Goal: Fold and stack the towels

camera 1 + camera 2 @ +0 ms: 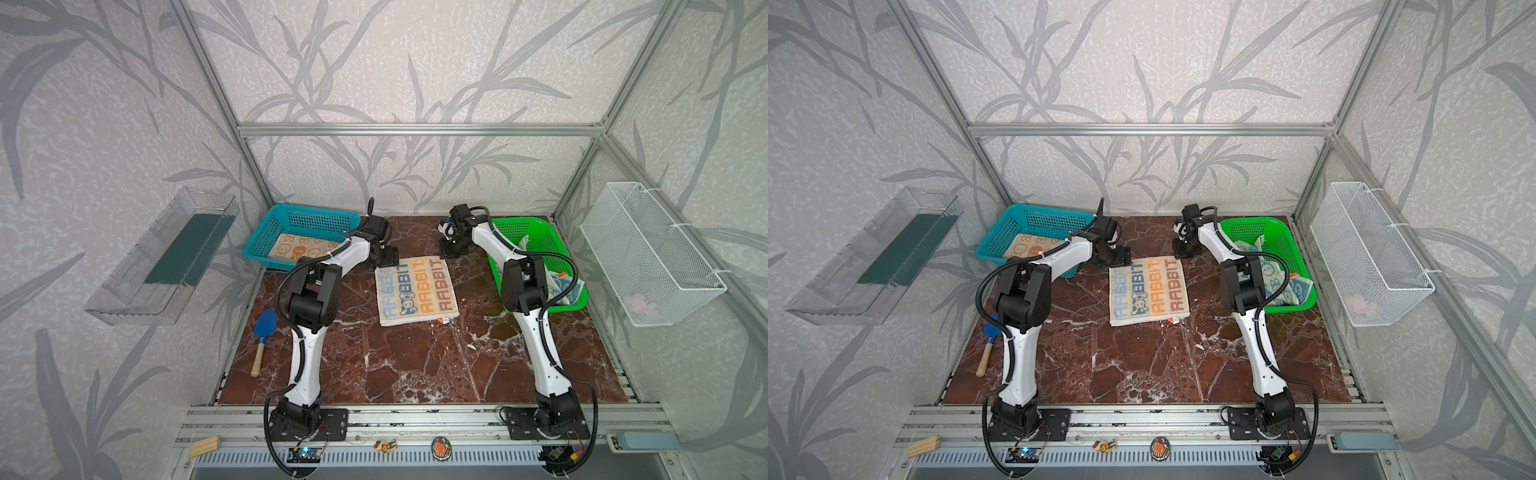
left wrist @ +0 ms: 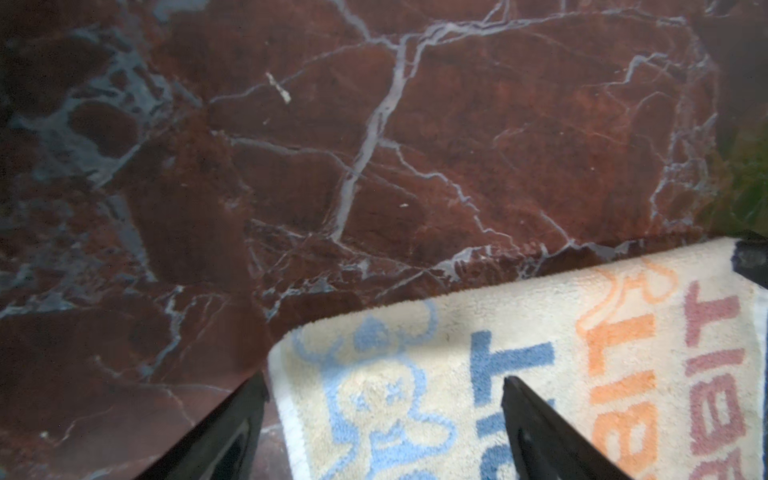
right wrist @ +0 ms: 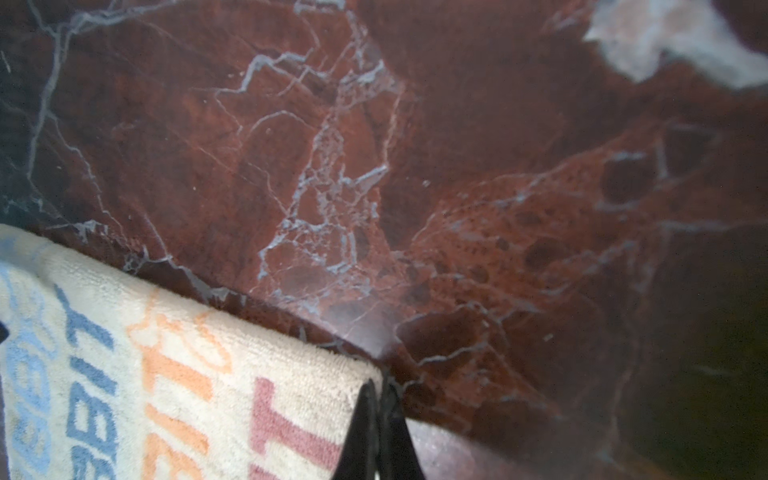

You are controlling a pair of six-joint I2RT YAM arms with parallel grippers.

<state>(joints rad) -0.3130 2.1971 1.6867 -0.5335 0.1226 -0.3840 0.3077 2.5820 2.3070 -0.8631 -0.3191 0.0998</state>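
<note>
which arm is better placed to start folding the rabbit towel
Right. The right gripper is shut on the far right corner of the RABBIT towel, apparently pinching it. The left gripper has its jaws open astride the far left corner, so it would have to close first.

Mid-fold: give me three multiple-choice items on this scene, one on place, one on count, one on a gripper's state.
1. The orange-bunny towel lies: A on the table; B in the teal basket; C under the RABBIT towel.
2. Towels on the table, outside baskets: A one; B two; C three.
3. The right gripper is: A wide open; B shut on the RABBIT towel's corner; C shut on bare table.
Answers: B, it lies inside the basket's walls; A, only the RABBIT towel is there; B, the right wrist view shows its fingers together at that corner.
</note>
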